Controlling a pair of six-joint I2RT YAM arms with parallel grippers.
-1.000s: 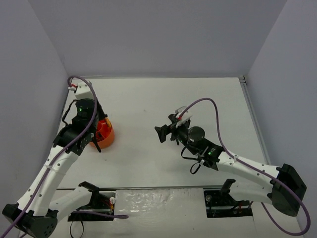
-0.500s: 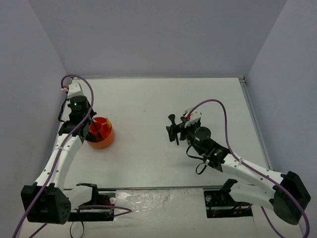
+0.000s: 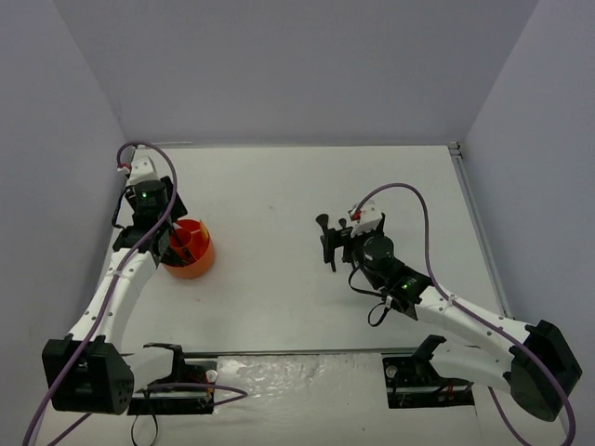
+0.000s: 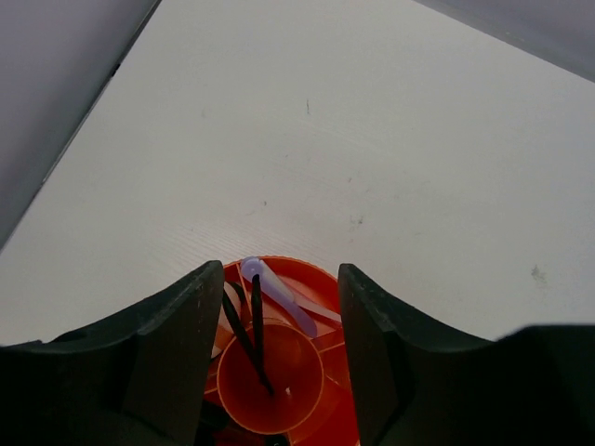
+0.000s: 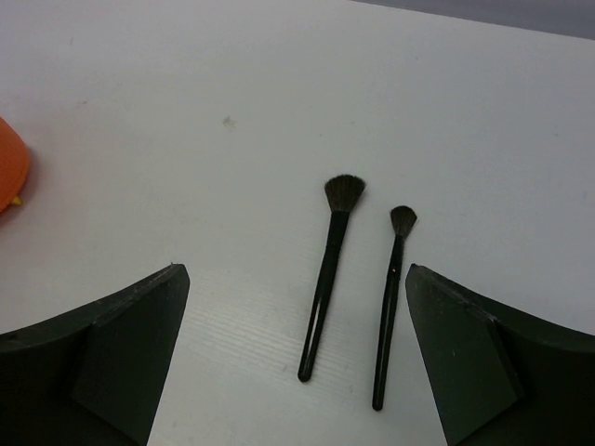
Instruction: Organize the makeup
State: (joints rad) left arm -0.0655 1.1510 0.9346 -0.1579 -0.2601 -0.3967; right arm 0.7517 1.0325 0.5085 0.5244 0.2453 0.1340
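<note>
Right gripper (image 5: 293, 297): jaws released, empty, hovering over two black makeup brushes on the table (image 5: 186, 139). The larger brush (image 5: 325, 279) lies just at 9 o'clock of the thin brush (image 5: 389, 302), both with bristles toward 12. Centre on one handle before closing, as the open jaws could likely catch both. Left gripper (image 4: 279, 279): released, above the orange divided tub (image 4: 307, 271), which holds thin black sticks (image 4: 257, 325).

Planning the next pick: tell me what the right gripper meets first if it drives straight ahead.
Probably the larger brush, lying on the table beside a thinner brush between the right gripper's open fingers; depth is unclear.
</note>
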